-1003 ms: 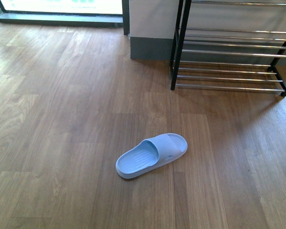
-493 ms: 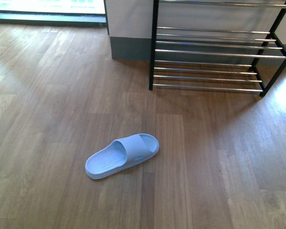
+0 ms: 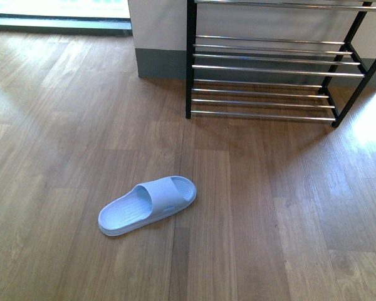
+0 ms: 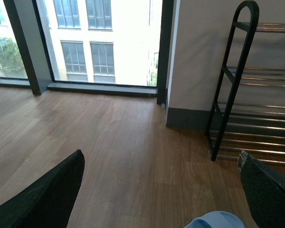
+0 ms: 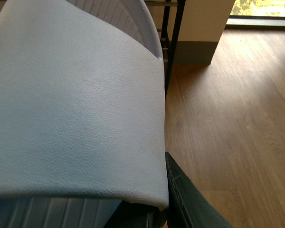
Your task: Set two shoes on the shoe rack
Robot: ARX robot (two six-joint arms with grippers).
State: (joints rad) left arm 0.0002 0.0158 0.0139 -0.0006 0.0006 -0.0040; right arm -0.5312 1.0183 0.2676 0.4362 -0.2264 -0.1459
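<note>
1. Against a second ago, the slide [image 3: 147, 205] and the rack [image 3: 189, 63] sit further left in the front view. The slide lies flat on the floor [image 3: 269, 207], well short of the rack.
2. Two slides: that one, and a second slide [image 5: 76, 104] gripped in the right jaws, with the rack well beyond it.
3. One rack.
4. The left jaws are spread wide apart.

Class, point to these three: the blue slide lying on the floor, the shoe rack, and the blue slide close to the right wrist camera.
floor slide [image 3: 165, 192], front view, on its strap.
shoe rack [image 3: 190, 63], front view, on its black front post.
near slide [image 5: 76, 104], right wrist view, on its strap.
</note>
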